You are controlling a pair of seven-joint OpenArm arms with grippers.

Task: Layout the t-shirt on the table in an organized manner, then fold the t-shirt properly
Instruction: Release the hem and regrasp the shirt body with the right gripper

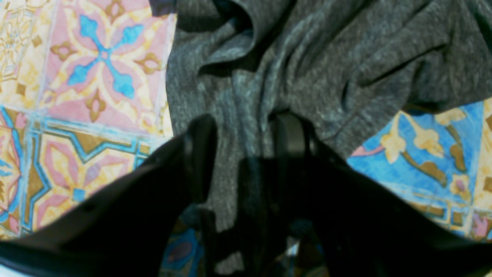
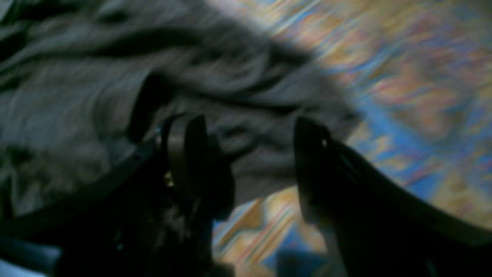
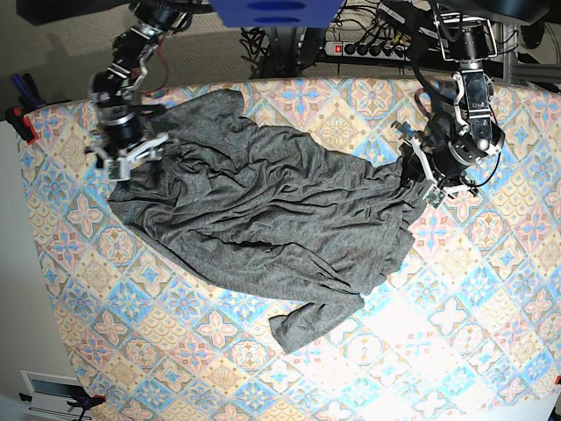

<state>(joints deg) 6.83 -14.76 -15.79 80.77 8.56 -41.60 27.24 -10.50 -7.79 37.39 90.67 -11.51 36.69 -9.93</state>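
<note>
The dark grey t-shirt (image 3: 263, 210) lies wrinkled and spread across the middle of the tile-print table (image 3: 438, 333), with one flap (image 3: 316, 320) trailing toward the front. My left gripper (image 3: 419, 180) sits at the shirt's right edge. In the left wrist view this left gripper (image 1: 246, 134) has a band of the t-shirt (image 1: 307, 57) bunched between its jaws, folds radiating from it over the table (image 1: 96, 77). My right gripper (image 3: 131, 156) hovers at the shirt's upper left edge. In the blurred right wrist view the right gripper (image 2: 250, 154) stands open over the t-shirt (image 2: 77, 96) and table (image 2: 403, 77).
A power strip with cables (image 3: 368, 44) lies off the table's left edge, near the front. A red clamp (image 3: 24, 127) sits at the table's left edge, and beyond it the surface drops off. Bare tile print shows along the front and right of the table.
</note>
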